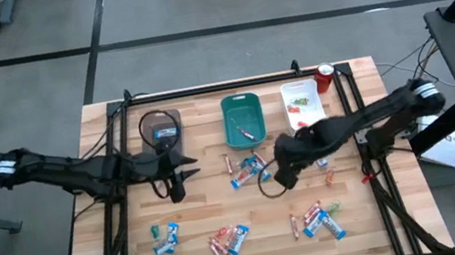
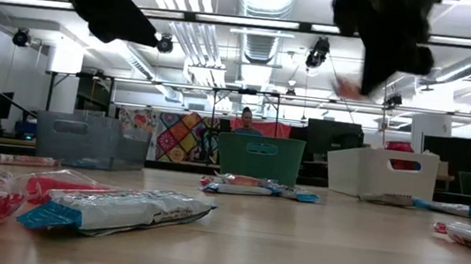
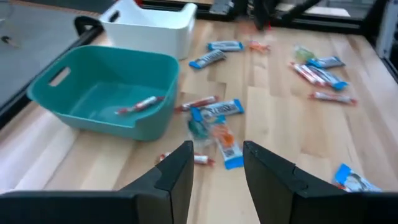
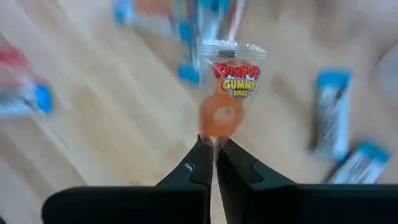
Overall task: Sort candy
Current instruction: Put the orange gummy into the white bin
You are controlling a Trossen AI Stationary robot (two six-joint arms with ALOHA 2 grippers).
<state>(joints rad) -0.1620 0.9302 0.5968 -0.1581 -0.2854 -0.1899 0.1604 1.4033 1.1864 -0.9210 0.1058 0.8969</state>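
Note:
Wrapped candy lies scattered on the wooden table: blue-and-white bars and red sticks in the middle (image 1: 244,169), near the front (image 1: 230,238) and front right (image 1: 321,218). My right gripper (image 4: 214,146) hovers over the table's middle (image 1: 282,174), shut on a clear packet with an orange ring sweet (image 4: 230,93). My left gripper (image 3: 217,155) is open and empty. It hangs above the table left of the candy (image 1: 185,164) and faces the teal tray (image 3: 99,53). One red stick (image 3: 140,106) lies in that tray. My right gripper pinches the clear ring-sweet packet by its sealed end edge (image 4: 216,138), between the two fingertips. The packet sticks out beyond the fingertips, printed face toward the camera. It is lifted clear of the table, and in the low view it hangs below the gripper (image 2: 347,90).
Three trays stand along the far edge: grey (image 1: 160,129), teal (image 1: 243,120) and white (image 1: 301,104), with a red can (image 1: 325,77) beside the white one. More candy lies front left (image 1: 167,238). Bare wood shows between the clusters.

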